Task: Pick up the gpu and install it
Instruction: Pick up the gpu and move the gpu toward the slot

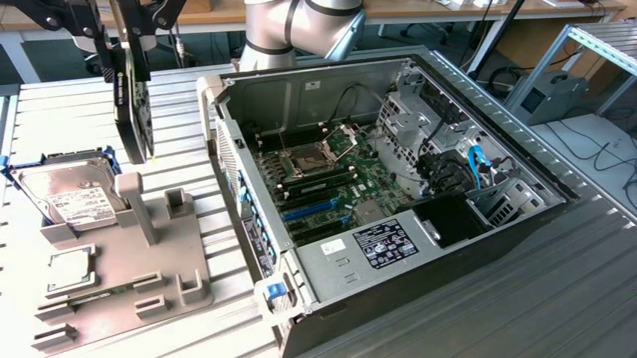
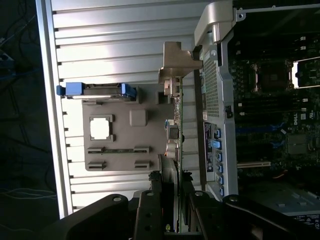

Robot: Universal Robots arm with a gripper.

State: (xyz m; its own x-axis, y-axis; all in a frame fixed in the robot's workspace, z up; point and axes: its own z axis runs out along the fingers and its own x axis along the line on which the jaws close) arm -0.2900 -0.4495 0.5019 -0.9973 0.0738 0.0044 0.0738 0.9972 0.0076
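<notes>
The gripper hangs high at the exterior view's left. Its black linkage fingers point straight down and are clamped from both sides on the top edge of the gpu, which hangs upright between them. In the wrist view the gripper shows the same grip, with one of the fingers against each flat face of the gpu, seen edge-on. The arm rises at the top middle of the exterior view as a silver-grey tube, with a blue-grey joint cap on the exterior view's right.
</notes>
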